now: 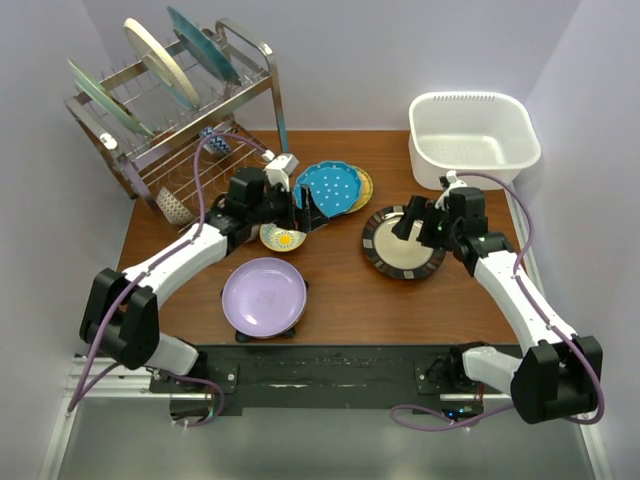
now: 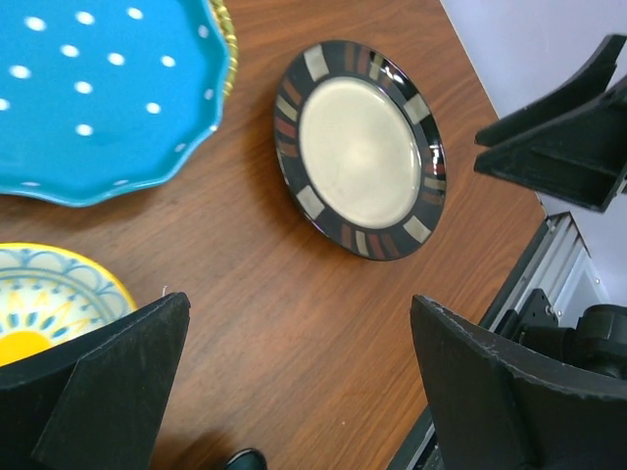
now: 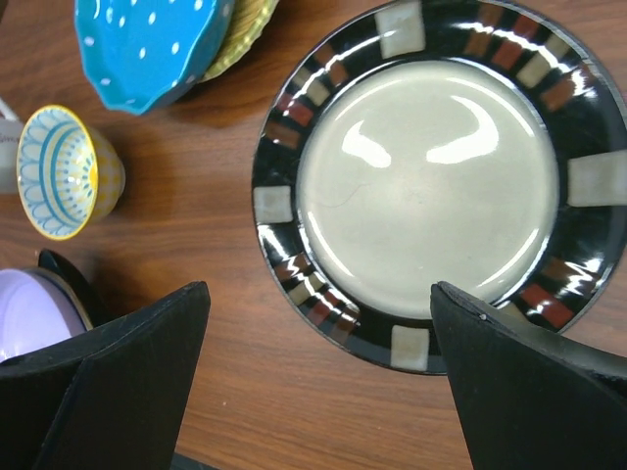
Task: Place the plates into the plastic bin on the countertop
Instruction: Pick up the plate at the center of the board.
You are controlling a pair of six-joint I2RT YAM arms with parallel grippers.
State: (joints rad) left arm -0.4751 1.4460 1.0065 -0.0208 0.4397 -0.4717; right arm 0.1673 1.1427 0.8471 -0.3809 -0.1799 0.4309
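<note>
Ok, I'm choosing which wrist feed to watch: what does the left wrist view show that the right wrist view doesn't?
Only left wrist: the edge of the countertop, with a metal rail beyond it. Only right wrist: a corner of the lavender plate. Both: the dark-rimmed beige plate, the blue dotted plate, the yellow plate under it, and the small bowl.

Countertop (image 1: 340, 295): reddish-brown wood grain. Directly on it:
- bin (image 1: 474, 140), far right corner
- rack (image 1: 150, 142), far left
- beige plate (image 1: 403, 243)
- bowl (image 1: 283, 238)
- 2 stacks: yellow plate (image 1: 364, 186) under blue plate (image 1: 328, 187), and dark plate (image 3: 61, 272) under lavender plate (image 1: 264, 294)
</note>
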